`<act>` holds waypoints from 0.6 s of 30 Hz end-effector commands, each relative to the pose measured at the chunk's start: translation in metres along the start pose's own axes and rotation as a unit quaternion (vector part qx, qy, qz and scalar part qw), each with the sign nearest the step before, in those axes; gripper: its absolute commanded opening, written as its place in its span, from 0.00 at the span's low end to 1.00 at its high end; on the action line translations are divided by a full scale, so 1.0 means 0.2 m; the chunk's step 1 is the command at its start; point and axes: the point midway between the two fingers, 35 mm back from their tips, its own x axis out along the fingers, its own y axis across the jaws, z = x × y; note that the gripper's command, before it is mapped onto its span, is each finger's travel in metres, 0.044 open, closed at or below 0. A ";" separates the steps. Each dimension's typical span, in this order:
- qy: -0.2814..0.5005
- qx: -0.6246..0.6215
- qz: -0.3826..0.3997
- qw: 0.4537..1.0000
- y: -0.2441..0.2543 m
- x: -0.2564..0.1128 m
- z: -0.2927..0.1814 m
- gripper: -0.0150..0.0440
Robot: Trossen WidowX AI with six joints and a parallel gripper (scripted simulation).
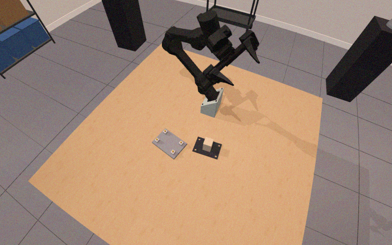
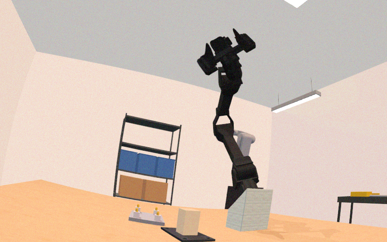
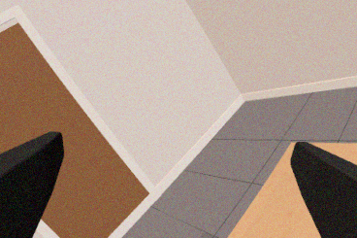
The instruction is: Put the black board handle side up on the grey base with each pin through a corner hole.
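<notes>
The flat black board (image 1: pixel 211 154) (image 2: pixel 171 232) lies on the table with its pale square handle (image 1: pixel 207 144) (image 2: pixel 188 222) up. Small corner holes show. The grey base (image 1: pixel 169 142) (image 2: pixel 146 217) lies beside it, left of the board in the top and exterior views, turned at a different angle. Its white posts with gold pins point up and carry nothing. The board and base are apart. My gripper (image 1: pixel 245 73) (image 2: pixel 220 36) (image 3: pixel 181 149) is wide open and empty, raised high above the table and away from both parts. The wrist view shows neither part.
The arm stands on a pale wedge-shaped mount (image 1: pixel 211 109) (image 2: pixel 249 210) on the wooden table top (image 1: pixel 130 182) (image 2: pixel 53 204), behind the board in the top view. A shelf with blue boxes (image 1: pixel 14 45) (image 2: pixel 146 164) and black pillars (image 1: pixel 125 27) (image 1: pixel 365 60) stand beyond the table.
</notes>
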 end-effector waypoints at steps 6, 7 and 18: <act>0.195 0.011 -0.171 0.966 -0.48 0.20 -0.49 1.00; 0.217 0.013 -0.191 0.957 -0.53 0.20 -0.55 1.00; 0.472 0.034 -0.408 0.781 -1.14 -0.06 -1.13 1.00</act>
